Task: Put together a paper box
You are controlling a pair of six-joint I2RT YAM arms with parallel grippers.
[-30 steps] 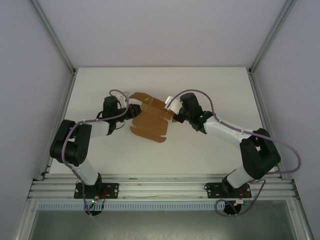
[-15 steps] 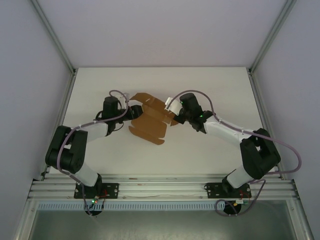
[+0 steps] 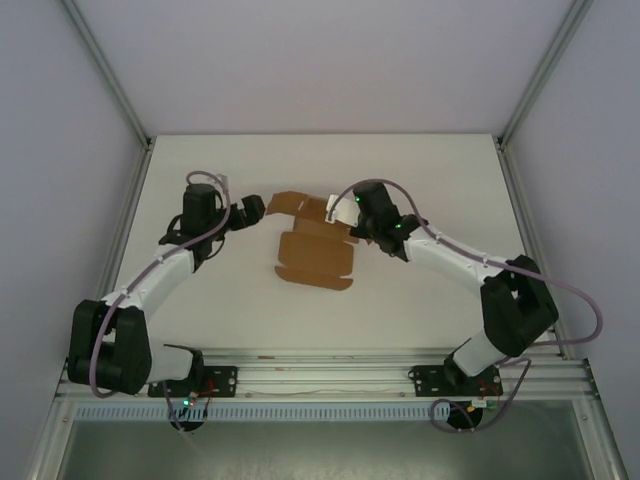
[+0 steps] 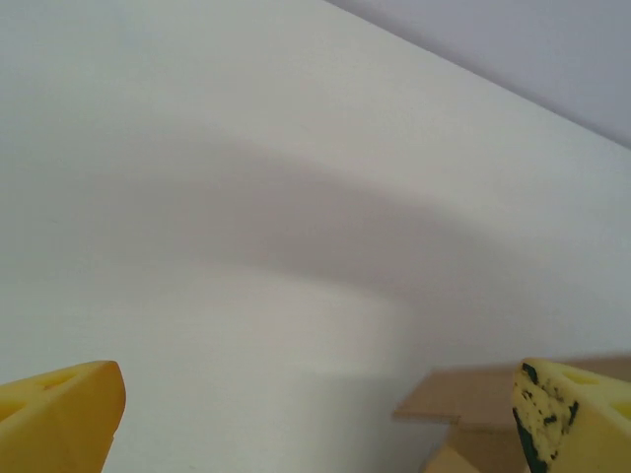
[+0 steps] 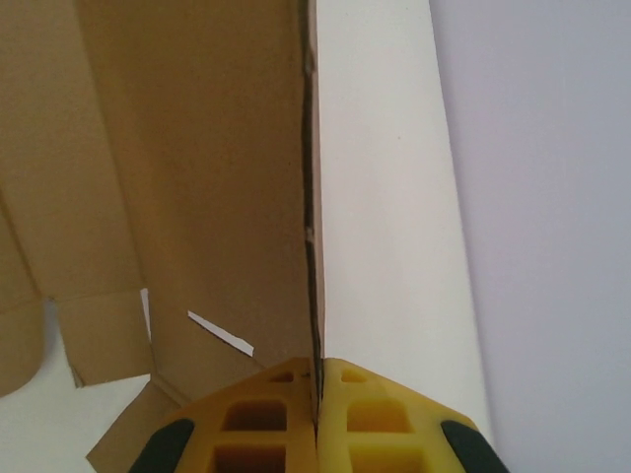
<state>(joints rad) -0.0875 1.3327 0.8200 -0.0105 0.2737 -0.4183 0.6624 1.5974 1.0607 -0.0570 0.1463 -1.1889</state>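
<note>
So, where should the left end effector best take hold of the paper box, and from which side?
Probably the far-left flap, coming from the left. That flap of the paper box sticks out toward the open left end effector, while the right end effector pinches the opposite, right edge.

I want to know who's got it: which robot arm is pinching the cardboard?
The right arm: its jaws are shut on the paper box's edge. The left arm's jaws stand wide open with nothing between them.

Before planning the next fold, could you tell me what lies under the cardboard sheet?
The cardboard sheet lies on the white table; anything directly beneath it is covered.
</note>
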